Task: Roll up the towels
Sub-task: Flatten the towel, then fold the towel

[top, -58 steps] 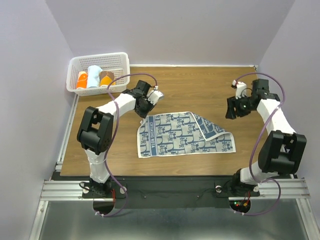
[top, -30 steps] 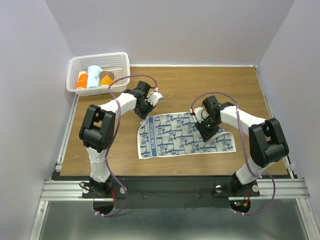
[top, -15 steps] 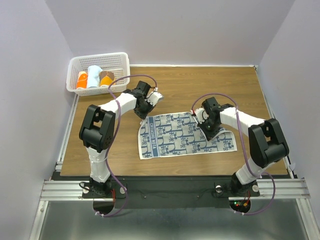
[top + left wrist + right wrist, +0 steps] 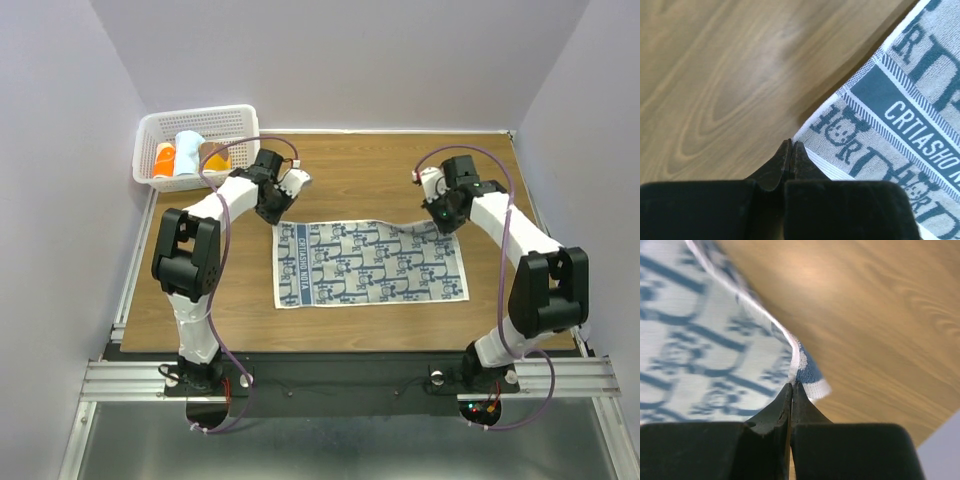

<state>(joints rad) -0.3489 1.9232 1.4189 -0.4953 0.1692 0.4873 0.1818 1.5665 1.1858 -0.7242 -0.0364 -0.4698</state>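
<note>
The towel (image 4: 370, 263) lies spread flat on the table (image 4: 370, 165), nearer the arms than the basket (image 4: 246, 118) and off to its right; the step in hand looks like the laying-out before any rolling. The left gripper (image 4: 279, 214) sits at the towel corner closest to the basket, its fingers pressed together with the hem apparently nipped at their tips; the right gripper (image 4: 441, 220) is at the other far corner, well away from the basket, pinched tight on the hem, which rides slightly off the wood there. The basket holds rolled cloths (image 4: 187, 152); this towel is not yet rolled. Next, I judge, both corners need setting down and releasing; then a short end must be caught and turned over evenly, so the roll runs straight.
</note>
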